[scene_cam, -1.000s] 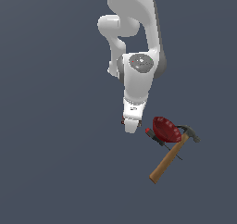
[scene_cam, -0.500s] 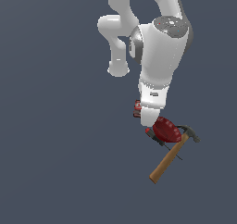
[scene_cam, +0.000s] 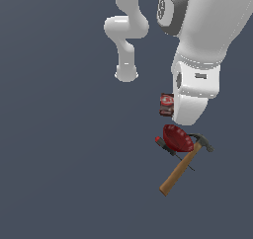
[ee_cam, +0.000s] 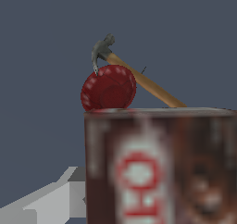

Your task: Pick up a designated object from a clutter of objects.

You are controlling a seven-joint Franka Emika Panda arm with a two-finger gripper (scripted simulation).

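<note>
1. Since half a second ago your arm has swung closer, its gripper now holding the red-brown box [scene_cam: 166,104] at centre-right.
2. Your jaws are closed on the box.
3. Red bowl [scene_cam: 177,138], hammer [scene_cam: 184,165] and screwdriver [scene_cam: 168,147] lie below.

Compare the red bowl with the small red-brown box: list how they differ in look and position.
Shape: the red bowl is round and domed; the small red-brown box is flat-sided and boxy.
Colour: the bowl is plain red; the box mixes red, dark brown and white.
Position: the bowl touches the hammer; the box sits apart, in the robot's gripper.
Both show red.
</note>
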